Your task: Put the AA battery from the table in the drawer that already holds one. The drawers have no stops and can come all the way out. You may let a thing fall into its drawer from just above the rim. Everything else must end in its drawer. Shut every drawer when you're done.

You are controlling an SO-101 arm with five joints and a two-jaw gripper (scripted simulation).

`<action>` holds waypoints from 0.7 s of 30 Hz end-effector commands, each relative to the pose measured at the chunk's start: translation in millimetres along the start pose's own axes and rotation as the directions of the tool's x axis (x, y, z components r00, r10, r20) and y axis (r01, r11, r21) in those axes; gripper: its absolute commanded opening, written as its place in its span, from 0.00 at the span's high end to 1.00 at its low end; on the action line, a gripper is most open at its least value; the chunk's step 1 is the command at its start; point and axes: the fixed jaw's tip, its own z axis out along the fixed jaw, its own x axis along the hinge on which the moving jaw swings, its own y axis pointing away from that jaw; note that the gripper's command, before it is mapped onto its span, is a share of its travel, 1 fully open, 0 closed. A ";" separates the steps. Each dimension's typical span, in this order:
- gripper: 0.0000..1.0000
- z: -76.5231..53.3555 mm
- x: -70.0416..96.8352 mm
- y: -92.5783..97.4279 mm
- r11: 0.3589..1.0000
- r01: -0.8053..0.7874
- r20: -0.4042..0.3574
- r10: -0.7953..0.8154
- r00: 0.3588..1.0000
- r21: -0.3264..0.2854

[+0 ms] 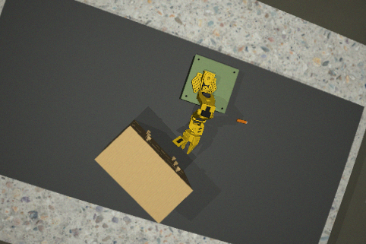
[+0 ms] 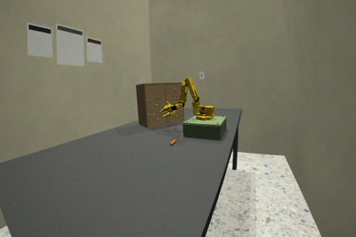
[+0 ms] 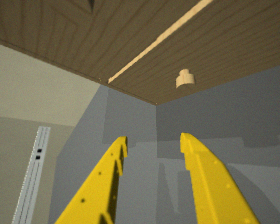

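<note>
The orange AA battery (image 1: 241,122) lies on the dark table to the right of the arm's base; it also shows in the exterior view (image 2: 173,142). The wooden drawer cabinet (image 1: 144,174) stands to the left front of the arm, and all its drawers look shut (image 2: 160,104). My gripper (image 1: 187,147) hovers just in front of the cabinet's face, near its lower middle. In the wrist view its jaws are slightly apart with nothing between them, and one drawer knob (image 3: 185,79) sits a little ahead of them.
The arm stands on a green base block (image 1: 209,83) near the table's far edge. The cabinet's front with several small knobs (image 1: 175,163) faces the arm. The table edge runs close behind the base (image 2: 233,132).
</note>
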 end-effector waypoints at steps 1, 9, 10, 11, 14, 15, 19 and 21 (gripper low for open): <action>0.79 18.0 -2.5 -10.6 1.000 -0.019 0.031 0.019 0.999 0.001; 0.79 28.5 -1.9 -21.2 1.000 -0.025 0.046 0.025 0.999 0.011; 0.79 28.5 -1.9 -21.1 1.000 -0.025 0.046 0.025 0.999 0.011; 0.79 28.5 -1.9 -21.2 1.000 -0.025 0.046 0.025 0.999 0.011; 0.79 28.5 -1.9 -21.1 1.000 -0.025 0.046 0.025 0.999 0.011; 0.79 28.5 -1.9 -21.2 1.000 -0.025 0.046 0.025 0.999 0.011; 0.79 28.5 -1.9 -21.2 1.000 -0.025 0.046 0.025 0.999 0.011; 0.79 28.5 -1.9 -21.2 1.000 -0.025 0.046 0.025 0.999 0.011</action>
